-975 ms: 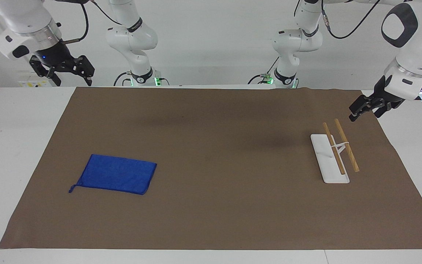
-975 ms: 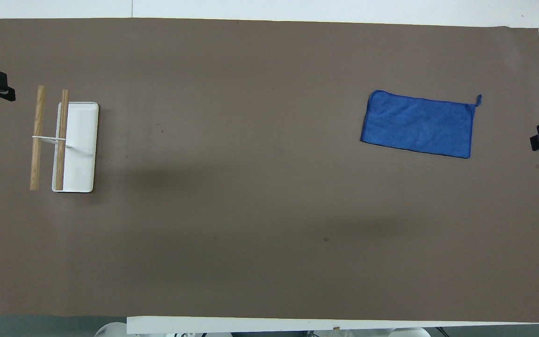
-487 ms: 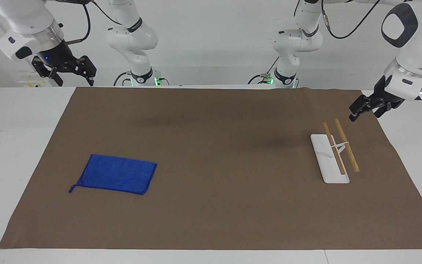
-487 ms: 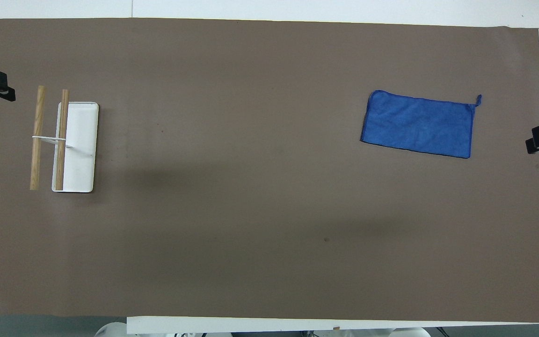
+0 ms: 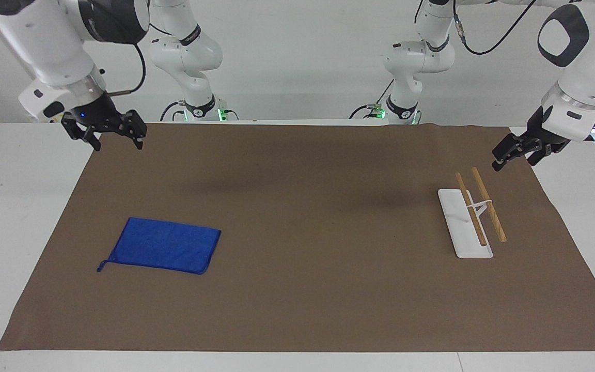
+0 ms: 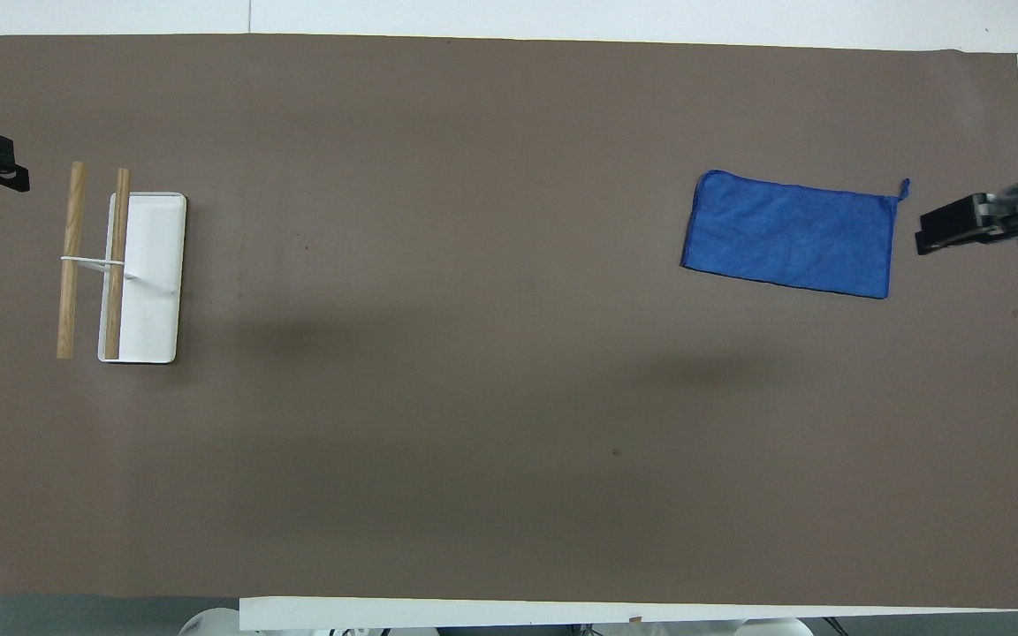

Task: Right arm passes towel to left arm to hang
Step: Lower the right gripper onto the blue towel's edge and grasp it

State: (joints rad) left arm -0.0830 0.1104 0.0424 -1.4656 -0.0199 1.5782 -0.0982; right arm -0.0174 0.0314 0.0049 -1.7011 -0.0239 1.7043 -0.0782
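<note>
Right gripper [image 5: 114, 139], jaws apart, has swung down toward the flat blue towel [image 5: 165, 251]; pickup starting; left gripper [image 5: 504, 153] waits over the towel rack [image 5: 470, 217], jaws unclear.

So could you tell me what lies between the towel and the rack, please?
Nothing: in the overhead view only bare brown mat runs from the towel to the rack. The facing view agrees.

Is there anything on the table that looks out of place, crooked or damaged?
Nothing stands out. The towel lies flat on the brown mat, only slightly turned against the mat's edges. The rack stands upright at the left arm's end. Both the right gripper and the left gripper hang in the air, holding nothing.
</note>
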